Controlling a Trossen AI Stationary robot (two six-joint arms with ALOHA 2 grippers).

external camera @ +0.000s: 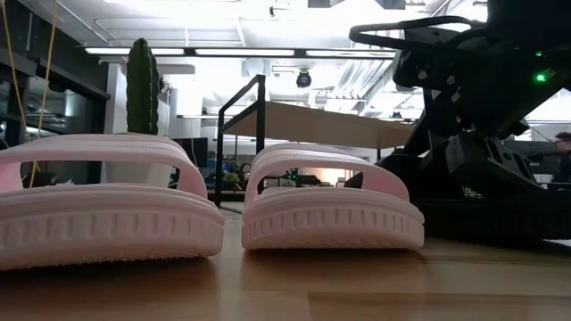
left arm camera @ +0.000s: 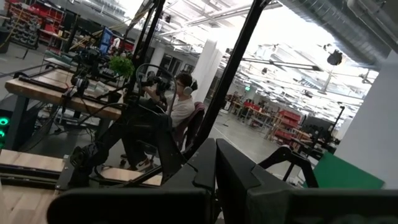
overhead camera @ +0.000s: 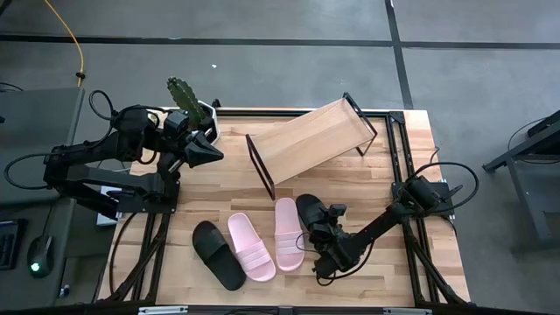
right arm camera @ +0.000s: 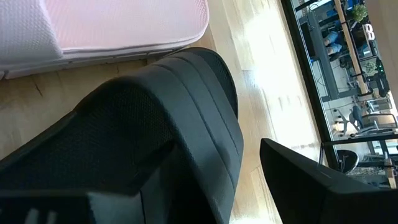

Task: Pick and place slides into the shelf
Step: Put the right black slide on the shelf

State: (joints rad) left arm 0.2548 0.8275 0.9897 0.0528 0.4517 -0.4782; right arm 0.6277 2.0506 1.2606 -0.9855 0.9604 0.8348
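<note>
Black slide (overhead camera: 311, 213) at lower right of the desk (overhead camera: 420, 162) sits between my right tool's (overhead camera: 322, 234) wide fingers; my left tool (overhead camera: 206, 150), upper left, is closed.

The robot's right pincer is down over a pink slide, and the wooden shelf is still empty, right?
Not quite: the right pincer is down over a black slide, not a pink one. The high view shows this; the two pink slides lie beside it, untouched. The shelf is indeed empty.
</note>
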